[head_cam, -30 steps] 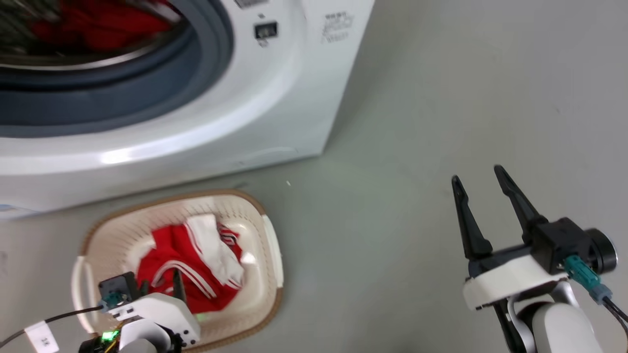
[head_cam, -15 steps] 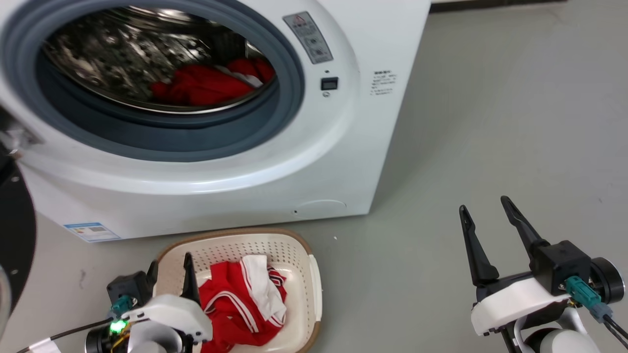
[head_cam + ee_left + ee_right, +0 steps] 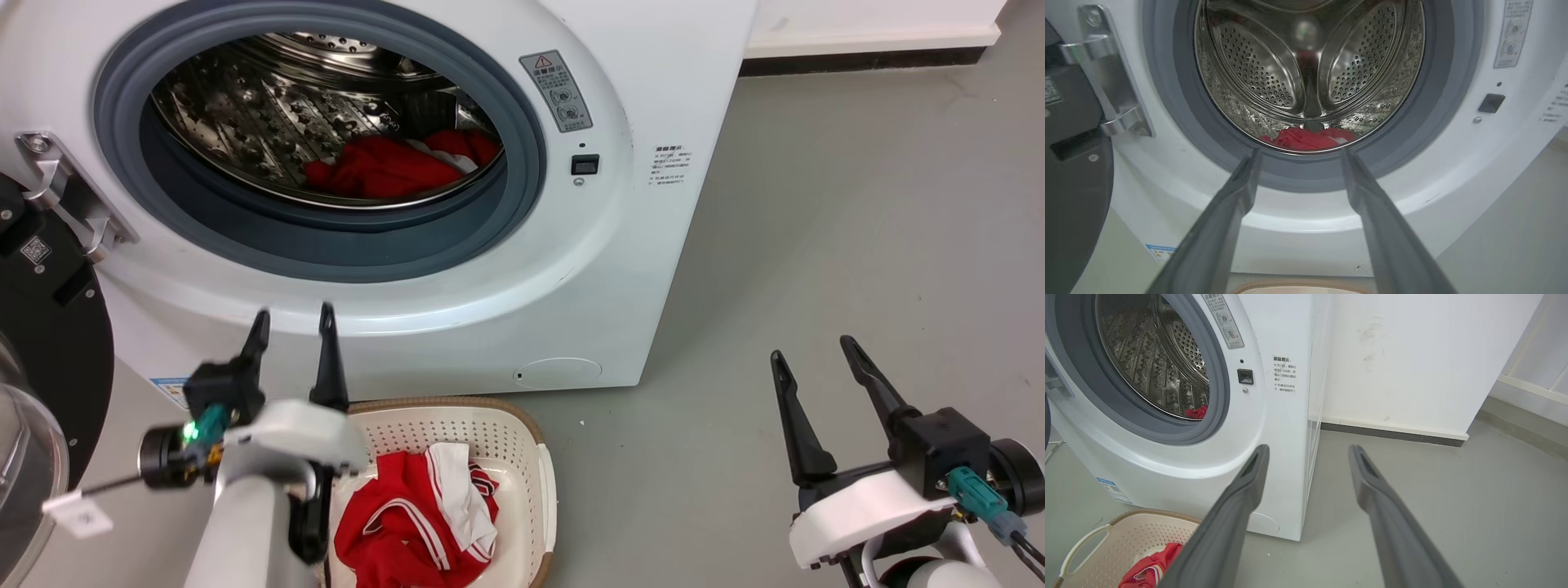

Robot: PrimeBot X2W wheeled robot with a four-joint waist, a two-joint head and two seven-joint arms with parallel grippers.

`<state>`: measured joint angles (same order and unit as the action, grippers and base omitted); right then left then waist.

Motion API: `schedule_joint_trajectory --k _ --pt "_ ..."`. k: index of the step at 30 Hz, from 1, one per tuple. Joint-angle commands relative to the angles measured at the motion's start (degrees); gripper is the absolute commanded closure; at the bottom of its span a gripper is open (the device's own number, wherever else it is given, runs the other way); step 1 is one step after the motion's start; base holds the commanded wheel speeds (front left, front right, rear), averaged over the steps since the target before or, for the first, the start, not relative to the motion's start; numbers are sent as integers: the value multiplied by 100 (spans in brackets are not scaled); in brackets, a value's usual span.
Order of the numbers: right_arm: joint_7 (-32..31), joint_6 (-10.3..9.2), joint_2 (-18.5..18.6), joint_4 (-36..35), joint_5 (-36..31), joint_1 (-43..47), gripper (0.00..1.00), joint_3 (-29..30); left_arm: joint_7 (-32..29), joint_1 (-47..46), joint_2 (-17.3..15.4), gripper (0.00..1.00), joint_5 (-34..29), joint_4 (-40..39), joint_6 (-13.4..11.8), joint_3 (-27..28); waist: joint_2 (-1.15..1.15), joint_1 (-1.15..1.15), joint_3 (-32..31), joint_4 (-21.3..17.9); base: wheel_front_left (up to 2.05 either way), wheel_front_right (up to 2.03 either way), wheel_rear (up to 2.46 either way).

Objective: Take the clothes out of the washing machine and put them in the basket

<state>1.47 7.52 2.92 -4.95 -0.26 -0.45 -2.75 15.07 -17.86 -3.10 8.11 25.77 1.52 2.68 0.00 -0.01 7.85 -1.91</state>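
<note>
Evidently between loads. From the head: red-and-white piece [image 3: 408,531] already lying in the basket [image 3: 545,469], just before the washing machine [image 3: 645,269]; remaining clothes [image 3: 384,170] low in the drum [image 3: 269,122], door [image 3: 49,351] swung wide. Left gripper [image 3: 294,313] up above the basket's left side, pointing at the porthole, fingers spread and holding nothing; right gripper [image 3: 810,347] well apart over bare floor [image 3: 857,204], likewise spread and empty. From the left wrist: red heap framed between both fingers [image 3: 1237,196], beyond the grey seal [image 3: 1167,122]. From the right wrist: fingers [image 3: 1249,482] parted, aimed past the machine's corner. Judged as the reach for the second piece. Calls next for going in over the seal, dropping to the drum bottom and pinching a fold.
</note>
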Motion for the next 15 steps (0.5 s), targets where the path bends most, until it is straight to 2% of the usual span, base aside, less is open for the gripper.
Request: schedule_joint_trajectory --k 1,9,15 --pt "2 -6 -8 -30 -41 69 0 -17 14 -153 5 0 -53 24 31 -24 0 1 12 -6 0 0 0" --pt "-28 -6 -10 -158 -19 -72 0 -158 -22 -1272 -251 0 -45 817 232 -152 0 1 335 -190 0 0 0" --pt "25 -6 -9 -186 39 -261 0 -283 -121 -2161 -500 0 87 1504 334 -97 0 1 922 -489 0 0 0"
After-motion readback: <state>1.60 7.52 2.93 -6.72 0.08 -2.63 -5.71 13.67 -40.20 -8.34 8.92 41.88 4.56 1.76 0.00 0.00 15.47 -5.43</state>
